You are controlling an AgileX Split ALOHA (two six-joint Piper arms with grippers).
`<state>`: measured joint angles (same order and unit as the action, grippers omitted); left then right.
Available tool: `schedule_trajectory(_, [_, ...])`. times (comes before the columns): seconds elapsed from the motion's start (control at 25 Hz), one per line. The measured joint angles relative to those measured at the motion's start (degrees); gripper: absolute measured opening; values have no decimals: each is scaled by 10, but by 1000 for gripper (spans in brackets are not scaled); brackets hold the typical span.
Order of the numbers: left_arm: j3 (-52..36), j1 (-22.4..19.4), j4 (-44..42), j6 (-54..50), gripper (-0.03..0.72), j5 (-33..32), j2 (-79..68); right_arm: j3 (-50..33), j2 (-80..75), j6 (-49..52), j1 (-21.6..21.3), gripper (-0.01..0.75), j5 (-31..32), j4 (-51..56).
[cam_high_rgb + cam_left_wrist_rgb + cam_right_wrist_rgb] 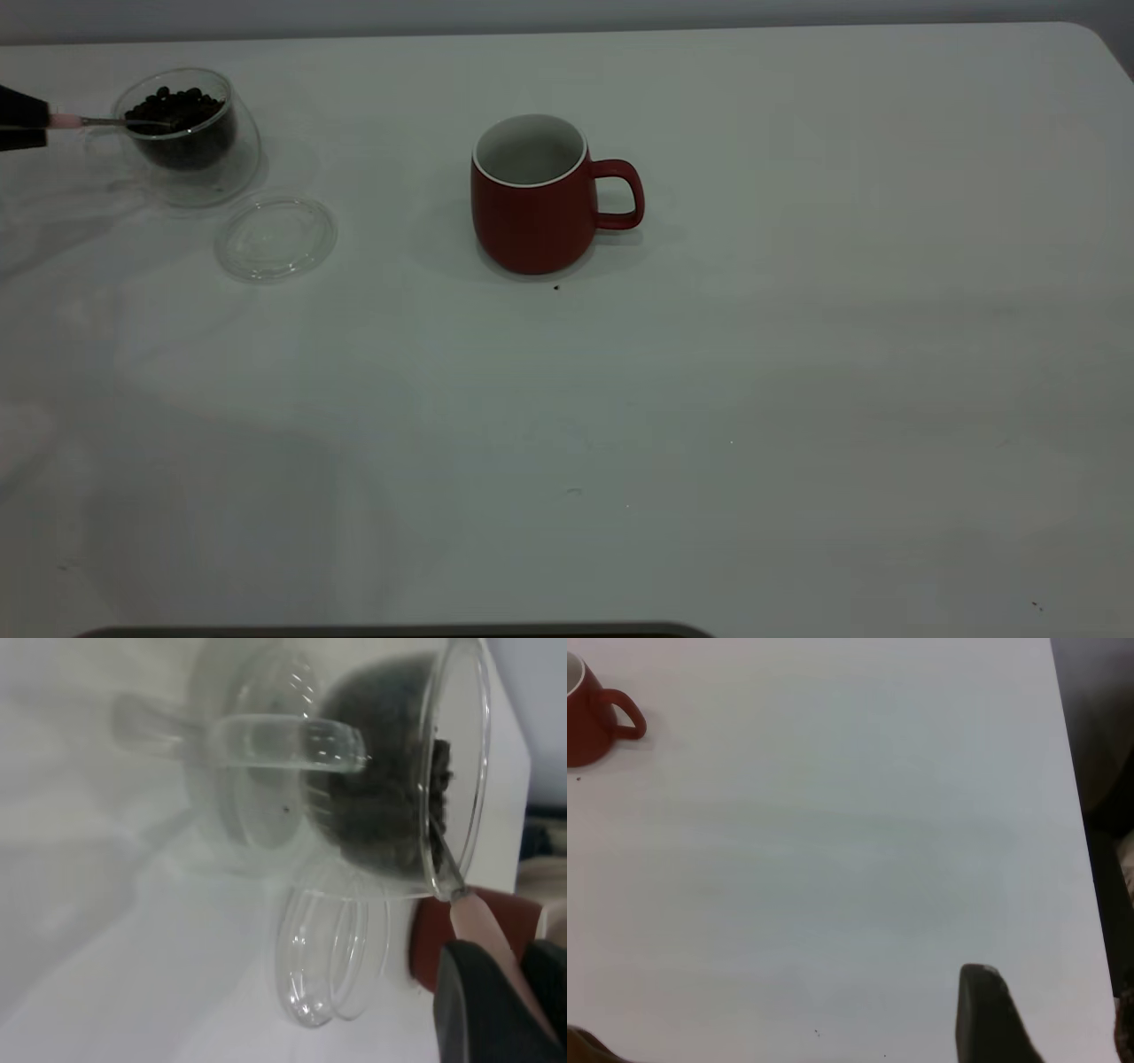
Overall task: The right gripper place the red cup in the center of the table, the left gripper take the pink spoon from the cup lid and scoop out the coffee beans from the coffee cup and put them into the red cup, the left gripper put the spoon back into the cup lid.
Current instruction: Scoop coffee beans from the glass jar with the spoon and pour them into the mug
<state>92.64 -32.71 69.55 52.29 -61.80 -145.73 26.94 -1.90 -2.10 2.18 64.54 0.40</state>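
Inside coffee cup (190, 137): pink spoon (106, 122), L gripper (22, 117) clamped.

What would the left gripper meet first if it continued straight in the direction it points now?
Probably the coffee cup. The left gripper holds the pink spoon toward it, spoon bowl already over the rim among the coffee beans. Depth is hard to judge.

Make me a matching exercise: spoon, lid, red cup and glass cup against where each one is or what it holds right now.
Things:
1. spoon
2. lid
3. red cup
4. glass cup

States:
A. empty, upright mid-table
B. flat on the table with nothing on it
C. full of coffee beans
D. held by the left gripper, bowl dipped into the beans

Pairs: 1-D, 2-B, 3-A, 4-C
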Motion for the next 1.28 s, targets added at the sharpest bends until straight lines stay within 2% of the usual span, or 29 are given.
schedule_trajectory(0.16, [0,-15,2,-14,121,-15,0,0,0,0,0,374,0,0])
schedule_trajectory(1.28, [0,-15,30,-24,121,-40,0,0,0,0,0,374,0,0])
